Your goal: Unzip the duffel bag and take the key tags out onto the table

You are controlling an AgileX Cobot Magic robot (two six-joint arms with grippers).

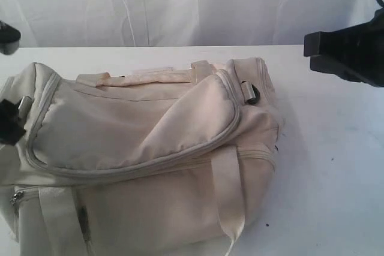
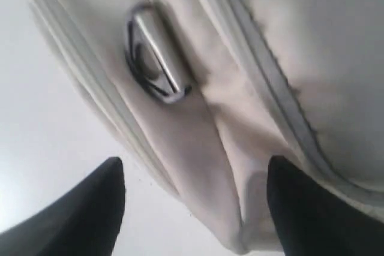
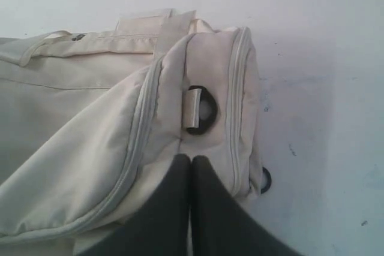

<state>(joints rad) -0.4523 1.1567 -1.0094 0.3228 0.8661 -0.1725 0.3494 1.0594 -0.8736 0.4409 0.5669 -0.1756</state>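
The duffel bag (image 1: 138, 130) lies zipped on the desk (image 1: 324, 166), toward its left edge; no key tags show. Unzipping looks not yet begun. The left pincer (image 2: 195, 169) is released astride the bag's end, and the right pincer (image 3: 192, 161) is clenched on nothing. The next move calls for finding the pull on the zipper (image 1: 150, 163) and pinching it.

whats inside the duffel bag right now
Nothing visible: the duffel bag has its top zipper looking closed, so only cream fabric shows. Whatever is inside, key tags included, is covered.
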